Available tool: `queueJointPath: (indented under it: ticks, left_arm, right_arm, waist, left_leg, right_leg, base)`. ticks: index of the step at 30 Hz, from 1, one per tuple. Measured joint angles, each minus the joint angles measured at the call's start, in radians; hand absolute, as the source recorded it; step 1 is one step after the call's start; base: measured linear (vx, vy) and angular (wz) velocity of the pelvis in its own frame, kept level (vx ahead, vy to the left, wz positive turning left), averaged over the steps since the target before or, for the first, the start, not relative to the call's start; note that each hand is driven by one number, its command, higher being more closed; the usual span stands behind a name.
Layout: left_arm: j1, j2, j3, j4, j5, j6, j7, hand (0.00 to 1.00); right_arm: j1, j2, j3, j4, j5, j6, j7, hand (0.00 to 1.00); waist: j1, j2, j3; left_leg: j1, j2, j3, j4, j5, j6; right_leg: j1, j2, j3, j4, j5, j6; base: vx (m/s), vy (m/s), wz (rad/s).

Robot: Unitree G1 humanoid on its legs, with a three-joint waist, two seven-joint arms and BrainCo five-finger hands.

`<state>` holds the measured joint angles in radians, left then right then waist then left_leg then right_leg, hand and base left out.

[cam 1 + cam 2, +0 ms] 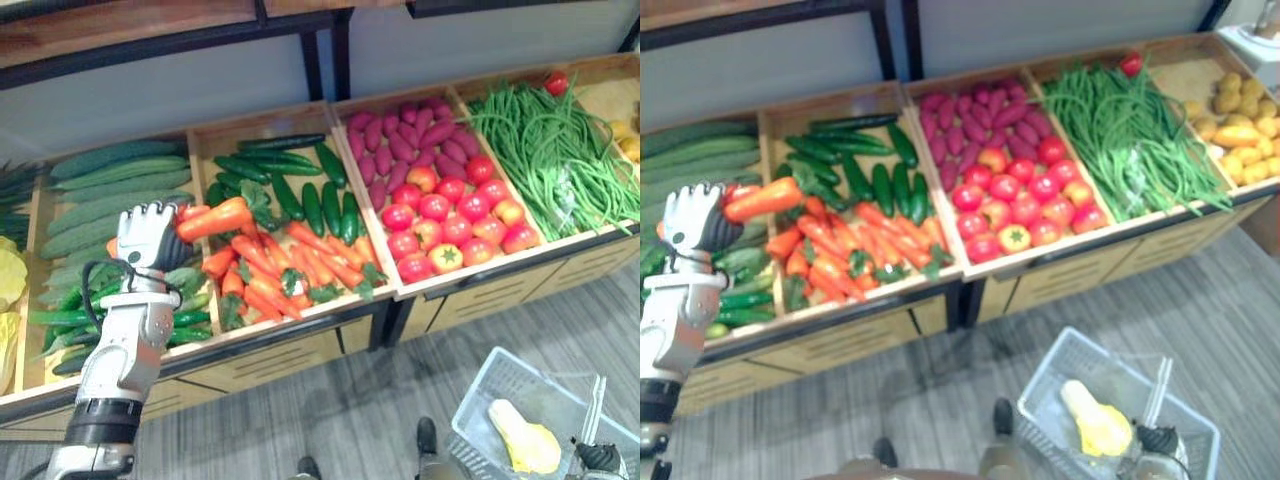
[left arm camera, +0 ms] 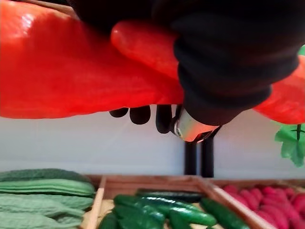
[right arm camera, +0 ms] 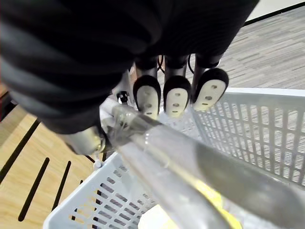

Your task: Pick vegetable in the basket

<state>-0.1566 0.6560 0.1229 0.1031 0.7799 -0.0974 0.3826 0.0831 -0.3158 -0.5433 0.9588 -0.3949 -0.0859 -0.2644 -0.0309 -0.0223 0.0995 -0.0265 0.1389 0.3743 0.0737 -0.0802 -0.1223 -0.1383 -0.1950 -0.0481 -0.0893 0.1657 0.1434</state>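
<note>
A wooden display surface (image 1: 290,358) split into sloping compartments spans the upper half of both eye views. A grey wall (image 1: 150,90) stands behind it and a grey plank floor (image 1: 340,420) runs across the bottom. From frame left to right the compartments hold pale green gourds (image 1: 110,185), dark green cucumbers (image 1: 290,175) above a heap of orange-red vegetables (image 1: 310,265), purple-pink tubers (image 1: 410,140) above red tomatoes (image 1: 450,215), and long green beans (image 1: 550,150). At centre left the left hand (image 1: 148,235) is raised in front of the gourd compartment. Its fingers are clamped round two long orange-red vegetables (image 1: 213,218) that jut toward frame right, clear of the heap. In the lower right corner is a white plastic mesh basket (image 1: 482,390) with a pale yellow vegetable (image 1: 525,440) lying inside, and the right hand (image 1: 602,458) there is cut off by the frame edge. The basket hangs from the right hand. The held vegetables' near ends are hidden behind the hand, and their kind is hard to make out. The right wrist view shows the right hand's fingers (image 3: 174,98) wrapped round the basket's clear handle (image 3: 190,167). The left wrist view shows dark fingertips (image 2: 139,114) hooked under the vegetables. The right eye view takes in yellow potatoes (image 1: 1240,120) at its upper right.
</note>
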Motion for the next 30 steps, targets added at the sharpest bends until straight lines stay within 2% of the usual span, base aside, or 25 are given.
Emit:
queueJointPath:
  ticks: [5,7,10,12,15,18,19,21,25,29,30]
  left_arm:
    - [0.084,-0.038,-0.027,-0.149,-0.113,-0.077,-0.006,1.0]
    - [0.084,-0.038,-0.075,-0.181,-0.151,-0.103,-0.016,1.0]
    - [0.082,-0.038,-0.179,-0.237,-0.213,-0.161,-0.046,1.0]
    - [0.081,-0.038,-0.284,-0.268,-0.27,-0.195,-0.085,1.0]
    - [0.059,-0.038,-0.378,-0.282,-0.309,-0.222,-0.118,1.0]
    - [-0.017,-0.038,-0.506,-0.292,-0.346,-0.255,-0.146,1.0]
    - [-0.046,-0.037,-0.546,-0.293,-0.347,-0.264,-0.158,1.0]
    - [-0.081,-0.037,-0.602,-0.293,-0.347,-0.267,-0.172,1.0]
    - [-0.139,-0.046,-0.7,-0.291,-0.347,-0.272,-0.197,1.0]
    - [-0.155,-0.069,-0.757,-0.266,-0.346,-0.278,-0.222,1.0]
    - [-0.156,-0.069,-0.776,-0.247,-0.346,-0.281,-0.234,1.0]
  right_arm:
    - [-0.026,-0.071,0.033,0.0,-0.039,0.013,0.028,1.0]
    - [-0.046,-0.108,0.076,0.0,-0.041,0.013,0.033,1.0]
    - [-0.092,-0.158,0.152,-0.001,-0.083,0.01,0.042,1.0]
    - [-0.121,-0.193,0.215,-0.019,-0.119,0.01,0.059,1.0]
    - [-0.124,-0.225,0.31,-0.131,-0.148,0.012,0.061,1.0]
    - [-0.141,-0.269,0.436,-0.292,-0.17,0.009,0.071,1.0]
    - [-0.145,-0.285,0.474,-0.338,-0.187,0.009,0.076,1.0]
    - [-0.156,-0.308,0.524,-0.406,-0.194,0.001,0.084,1.0]
    - [-0.222,-0.344,0.644,-0.495,-0.193,-0.02,0.108,1.0]
    - [-0.266,-0.381,0.747,-0.595,-0.183,-0.056,0.122,1.0]
    - [-0.27,-0.383,0.769,-0.63,-0.171,-0.077,0.122,1.0]
  waist:
    - [-0.001,-0.007,-0.014]
    - [-0.002,-0.006,-0.015]
    - [-0.024,-0.002,-0.016]
    - [-0.021,0.005,-0.014]
    - [-0.02,0.019,-0.014]
    - [-0.022,0.028,-0.013]
    - [-0.021,0.029,-0.011]
    - [-0.021,0.035,-0.009]
    - [-0.025,0.05,0.001]
    - [-0.029,0.056,0.007]
    - [-0.041,0.057,0.008]
  left_leg:
    - [0.037,-0.002,0.062,0.012,-0.03,-0.012]
    - [0.046,0.011,0.095,0.059,-0.065,-0.01]
    - [0.051,0.058,0.138,0.187,-0.154,-0.014]
    - [0.083,0.111,0.221,0.284,-0.231,-0.027]
    - [0.105,0.161,0.331,0.375,-0.302,-0.033]
    - [0.14,0.172,0.471,0.423,-0.351,-0.032]
    - [0.163,0.171,0.517,0.426,-0.356,-0.035]
    - [0.195,0.178,0.574,0.433,-0.362,-0.045]
    - [0.26,0.203,0.676,0.439,-0.363,-0.063]
    - [0.312,0.207,0.778,0.425,-0.363,-0.096]
    - [0.329,0.205,0.804,0.418,-0.361,-0.106]
  right_leg:
    - [-0.008,0.006,0.071,0.006,-0.007,-0.01]
    - [-0.011,0.017,0.116,0.011,-0.005,-0.006]
    - [-0.016,0.053,0.2,0.028,0.003,0.007]
    - [-0.019,0.1,0.294,0.044,0.009,0.016]
    - [-0.046,0.145,0.395,0.057,0.01,0.017]
    - [-0.097,0.168,0.476,0.072,0.013,0.02]
    - [-0.106,0.177,0.496,0.079,0.025,0.015]
    - [-0.118,0.203,0.53,0.097,0.043,0.04]
    - [-0.125,0.266,0.6,0.122,0.045,0.042]
    - [-0.14,0.325,0.673,0.133,0.047,0.041]
    - [-0.14,0.341,0.693,0.134,0.046,0.04]
  base:
    - [0.0,0.008,-0.38]
    - [0.0,-0.003,-0.73]
    - [-0.01,-0.004,-0.88]
    - [-0.04,0.026,-1.26]
    - [-0.09,0.06,-1.28]
    - [-0.06,0.097,-1.19]
    - [0.02,0.089,-0.94]
    - [0.07,0.066,-0.76]
    - [0.11,0.045,-0.76]
    - [0.08,0.01,-0.66]
    - [0.05,-0.001,-0.49]
